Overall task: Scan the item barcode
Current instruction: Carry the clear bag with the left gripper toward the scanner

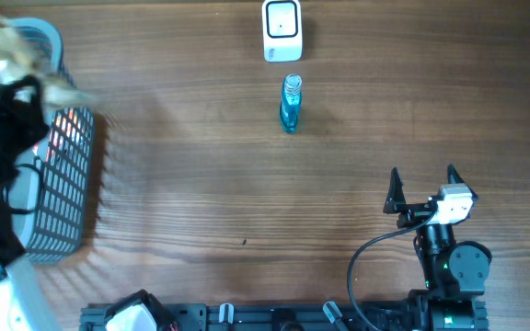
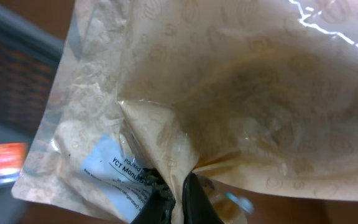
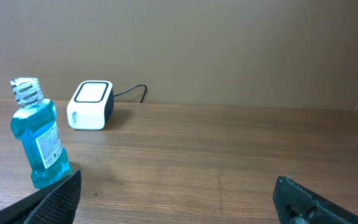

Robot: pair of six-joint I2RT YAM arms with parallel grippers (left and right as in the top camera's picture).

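Observation:
A crinkled tan plastic pouch (image 2: 229, 93) fills the left wrist view, with a pale blue printed label (image 2: 110, 169) at its lower left. My left gripper (image 2: 178, 184) is shut on a fold of this pouch near its bottom edge. From overhead the pouch (image 1: 5, 48) shows as a blur at the far left, above the basket. No barcode can be made out. The white scanner box (image 1: 282, 29) stands at the back centre of the table. My right gripper (image 1: 422, 187) rests open at the front right, with nothing between its fingers (image 3: 55, 198).
A grey wire basket (image 1: 63, 184) stands at the left edge under the left arm. A blue mouthwash bottle (image 1: 290, 103) stands upright just in front of the scanner (image 3: 92, 104) and shows at the left of the right wrist view (image 3: 37, 137).

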